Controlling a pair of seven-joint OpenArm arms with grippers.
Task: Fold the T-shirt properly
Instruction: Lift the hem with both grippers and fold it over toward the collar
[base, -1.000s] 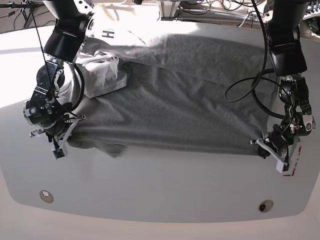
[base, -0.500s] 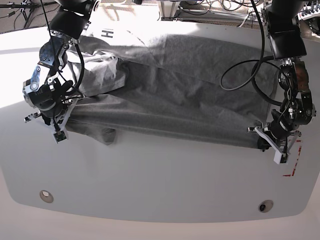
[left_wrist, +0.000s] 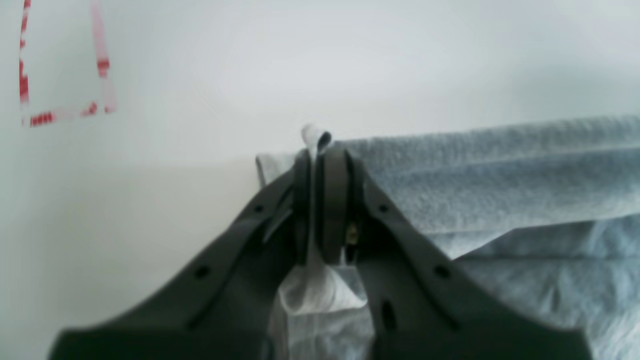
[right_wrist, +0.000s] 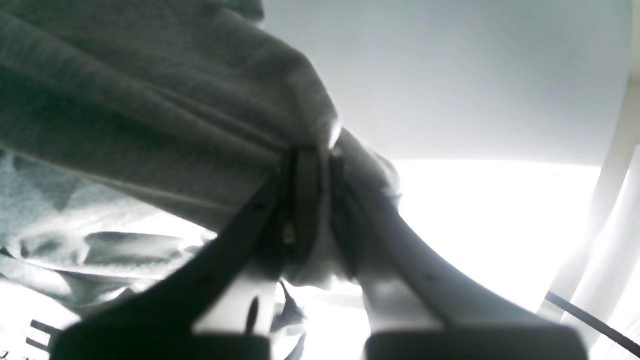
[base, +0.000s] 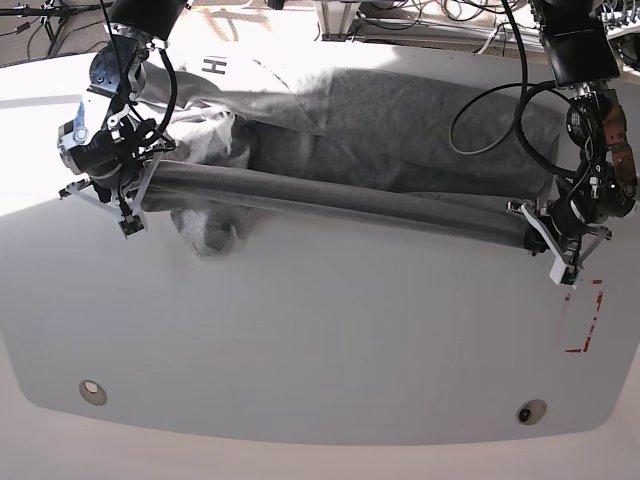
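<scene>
Fold step: T-shirt (base: 360, 120) edge was pinched shut by left gripper (base: 548, 243) and right gripper (base: 133, 205); level carrying across was judged next.

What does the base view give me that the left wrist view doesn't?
Only the base view: the right gripper shut on the T-shirt, the hem stretched between both arms, the black lettering, and a sleeve hanging below the lifted edge.
Only the left wrist view: a close look at the cloth pinched between the closed pads.
Both: the left gripper shut on the T-shirt, the white table and the red tape outline.
</scene>
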